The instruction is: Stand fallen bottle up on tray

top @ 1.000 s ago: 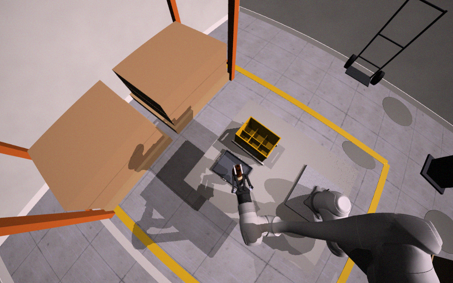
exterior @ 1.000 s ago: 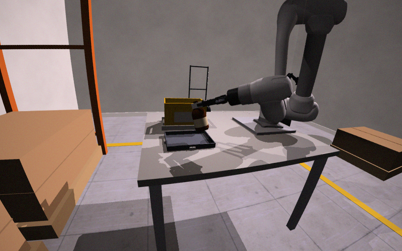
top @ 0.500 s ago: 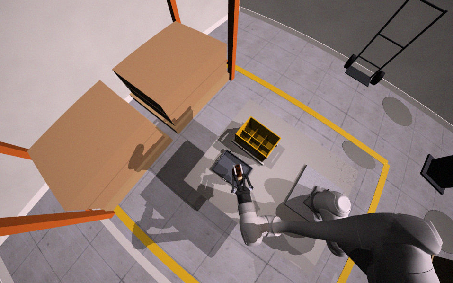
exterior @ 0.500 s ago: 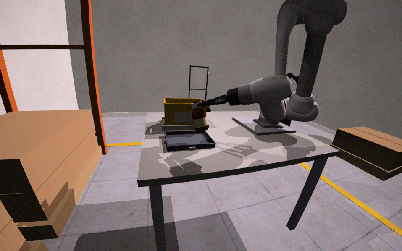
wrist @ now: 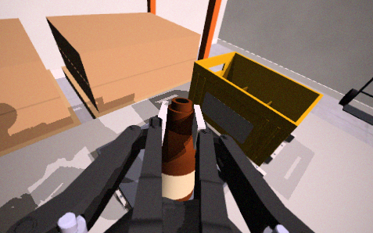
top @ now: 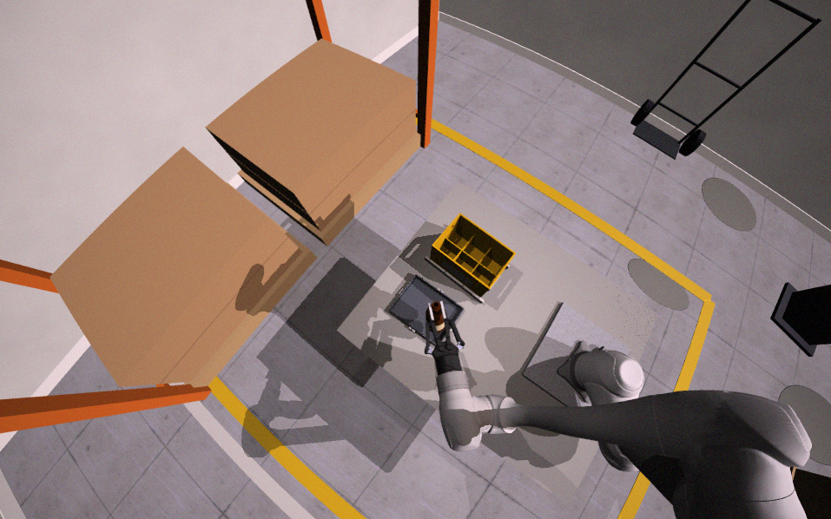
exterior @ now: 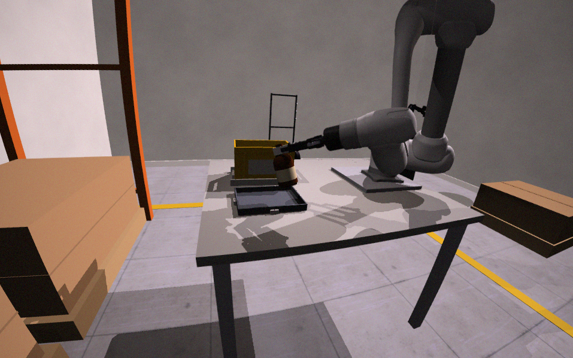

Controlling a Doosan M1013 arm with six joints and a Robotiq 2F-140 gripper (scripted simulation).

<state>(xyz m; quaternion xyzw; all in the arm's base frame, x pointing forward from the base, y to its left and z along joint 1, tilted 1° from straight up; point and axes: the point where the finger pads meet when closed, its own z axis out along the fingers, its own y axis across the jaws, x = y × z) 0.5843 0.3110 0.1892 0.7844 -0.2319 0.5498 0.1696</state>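
My gripper (top: 436,308) (exterior: 281,150) (wrist: 180,112) is shut on the neck of the brown bottle (top: 438,318) (exterior: 284,163) (wrist: 178,156), which has a cream label. The bottle hangs mouth up and leans slightly, its base toward the arm in the exterior view. It is off the tray (top: 413,301) (exterior: 264,200), over or close to its right back part; the exact gap is hard to tell. The dark, low-rimmed tray lies flat on the table. The yellow crate (top: 459,270) (exterior: 241,163) (wrist: 269,145) stands upright beside the tray, with compartments inside.
A thin grey base (exterior: 252,182) lies under the crate. The arm's mounting plate (top: 550,335) (exterior: 359,182) is on the table (exterior: 324,240). Large cardboard boxes (top: 180,271) (exterior: 79,195) (wrist: 128,51) and orange rack posts (top: 428,70) (exterior: 135,133) stand past the table.
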